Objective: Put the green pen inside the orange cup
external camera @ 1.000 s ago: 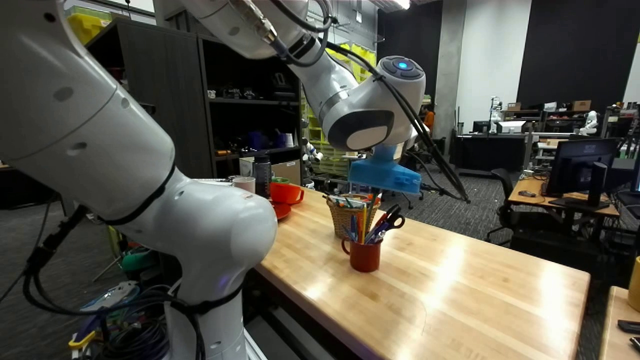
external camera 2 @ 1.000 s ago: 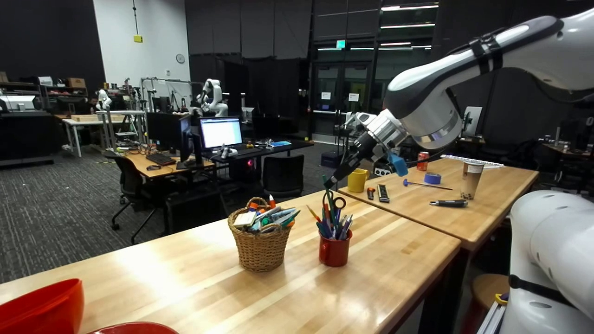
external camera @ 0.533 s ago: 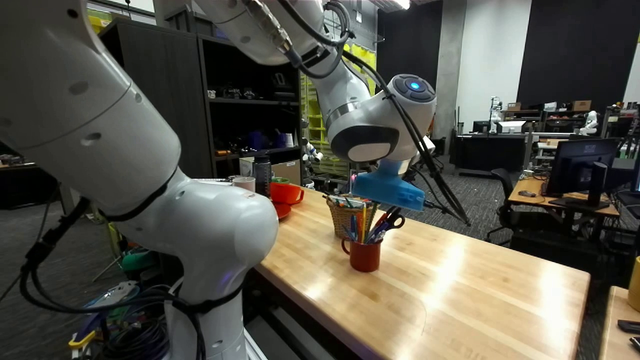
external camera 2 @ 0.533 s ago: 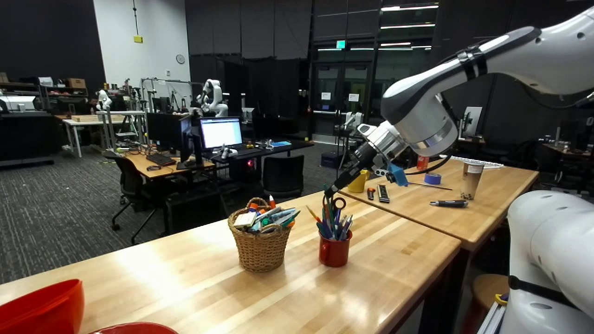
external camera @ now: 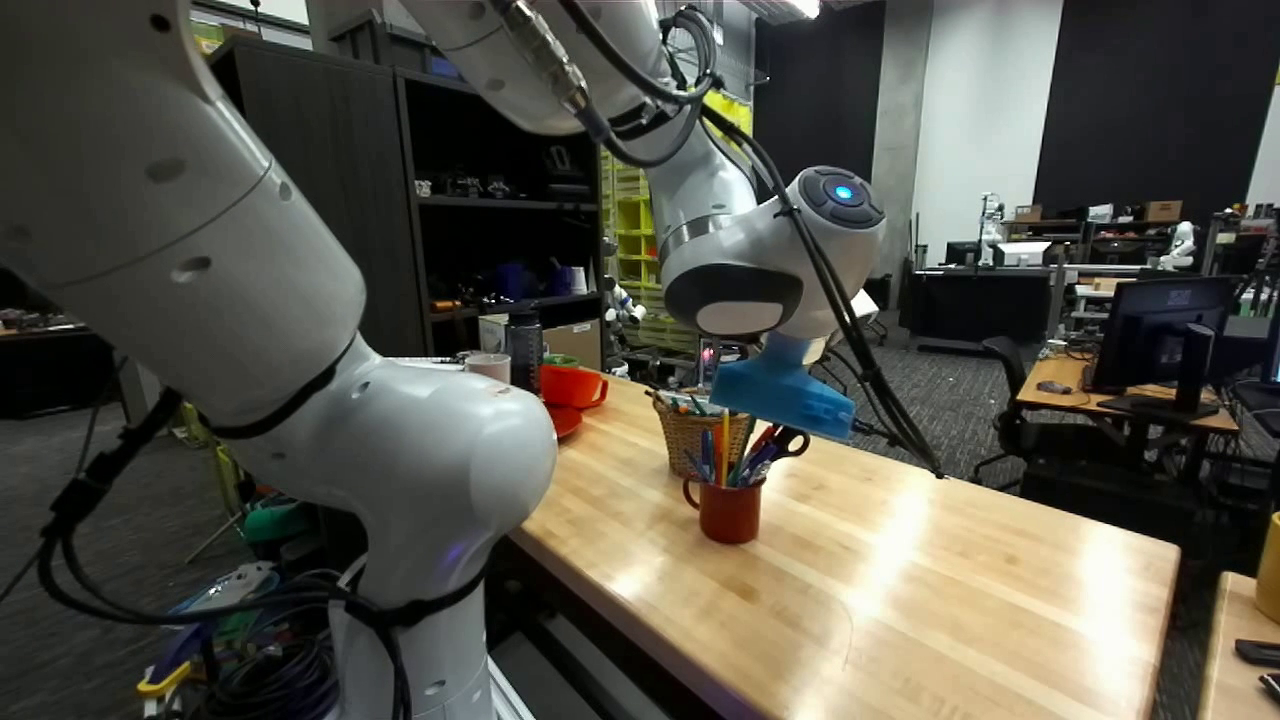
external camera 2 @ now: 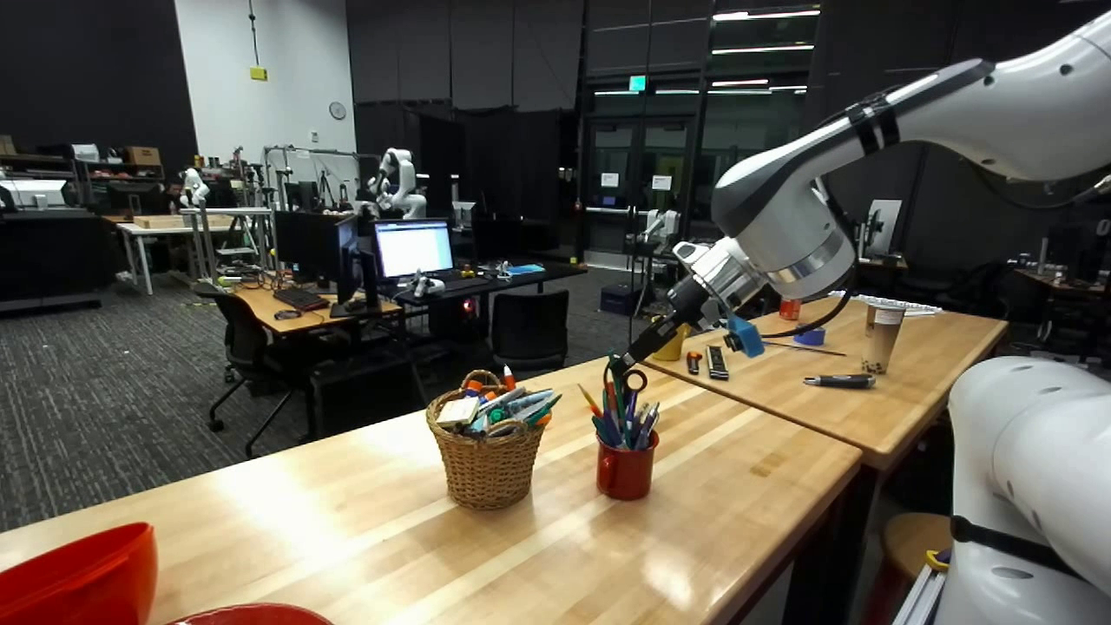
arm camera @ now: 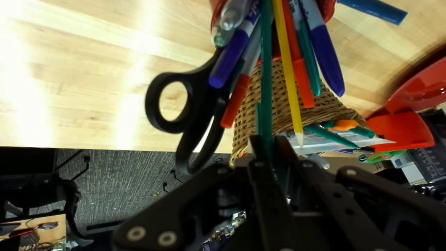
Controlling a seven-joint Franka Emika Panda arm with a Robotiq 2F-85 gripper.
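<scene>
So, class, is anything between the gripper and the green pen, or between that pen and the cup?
Nothing between gripper and green pen: it is held. Other pens, a pencil and scissors crowd the cup around it and may hinder it; its lower end is out of sight.

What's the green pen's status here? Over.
Gripper shut on green pen. Lower end apparently inside orange cup. Scissors and yellow pencil crowd its mouth.

Noted red on cup (external camera 2: 638,477). At cup's mouth, recorded green on pen (arm camera: 266,69), yellow on pencil (arm camera: 287,66), black on scissor handles (arm camera: 200,99). Near cup, observed tan weave on basket (external camera 2: 490,473); beneath cup, pale striped grain on table (external camera 2: 391,555).
</scene>
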